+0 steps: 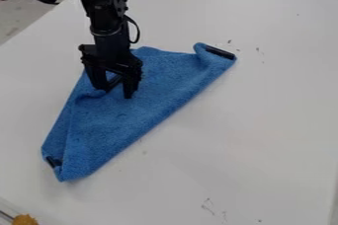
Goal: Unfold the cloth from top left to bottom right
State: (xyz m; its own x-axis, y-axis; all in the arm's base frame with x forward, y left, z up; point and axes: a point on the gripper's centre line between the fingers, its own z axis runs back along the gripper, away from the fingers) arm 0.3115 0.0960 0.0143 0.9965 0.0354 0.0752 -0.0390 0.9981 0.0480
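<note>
- Diagonally folded, a blue cloth (145, 91) lies on the white table (251, 120), left of centre in the camera view, its long edge facing the lower right.
- My black arm (109, 27) hangs over the cloth's upper-left part, jaws pointing down, apart, with a puckered fold beside them.
- As I judge it, the step in hand is taking the top layer near that side. I should close on one layer only, lift just enough to free it, then carry it low and slowly toward the lower right, releasing once it lies flat.
- Pinching both layers would drag the whole cloth; the curled corners, with a dark strip (220, 52) at upper right and a dark patch (54, 162) at lower left, might catch or stay tucked.
- Hard to make out: a dark bar between my jaws, perhaps part of the cloth. My arm hides some of the upper-left edge. A brownish thing (25, 219) is cut off at the bottom left.
</note>
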